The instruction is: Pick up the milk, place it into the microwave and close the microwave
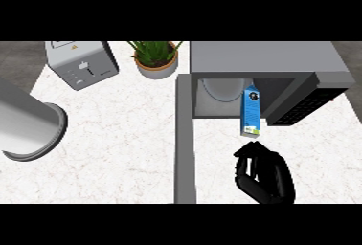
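While the microwave (263, 57) stands with its door (185, 143) swung open:
Milk (251, 111): blue carton, partly inside the cavity, lower end sticking out at the front.
Right hand (265, 173): just below the carton (apart from it), fingers curled, holding nothing.
Grey cylindrical object: at left edge; left hand unseen.

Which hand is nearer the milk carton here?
Right. The right hand sits just below the milk carton, not touching it. The left hand is not in view; only a grey cylindrical object shows far left.

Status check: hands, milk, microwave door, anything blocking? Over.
Right robot hand curled, holding nothing, just short of milk carton. Carton at microwave mouth, partly inside. Door open. Left hand out of view. Nothing blocking.
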